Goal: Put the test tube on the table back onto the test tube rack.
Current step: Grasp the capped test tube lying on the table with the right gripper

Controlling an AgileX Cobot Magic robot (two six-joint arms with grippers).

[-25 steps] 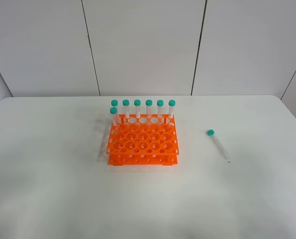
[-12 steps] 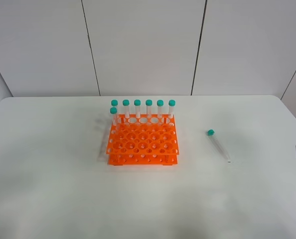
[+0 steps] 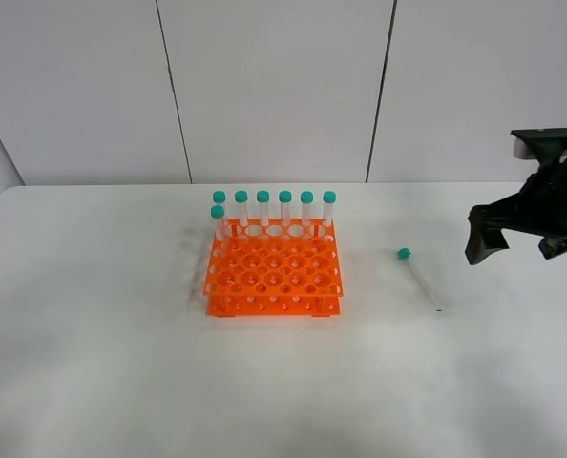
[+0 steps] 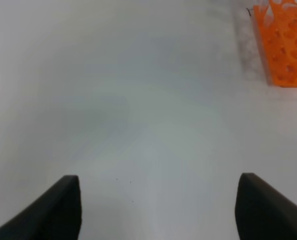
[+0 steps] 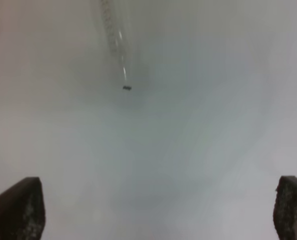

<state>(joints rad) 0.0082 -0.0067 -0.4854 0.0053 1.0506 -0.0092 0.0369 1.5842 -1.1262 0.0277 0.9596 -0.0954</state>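
Note:
The loose test tube (image 3: 420,279) lies flat on the white table (image 3: 121,343), teal cap toward the back, to the right of the orange test tube rack (image 3: 274,272). Several identical capped tubes (image 3: 274,208) stand in the rack's back row and left side. My right gripper (image 3: 519,245) hovers open and empty above the table, to the right of the loose tube. The right wrist view shows the tube's pointed end (image 5: 119,60), blurred, ahead of the open right gripper (image 5: 158,210). My left gripper (image 4: 158,210) is open and empty over bare table, with a corner of the rack (image 4: 283,45) ahead.
A white panelled wall (image 3: 274,86) stands behind the table's back edge. The table's right edge (image 3: 565,224) runs under my right arm.
My right arm has come into the exterior high view from the right edge and now hovers right of the loose tube. The tube and rack have not moved.

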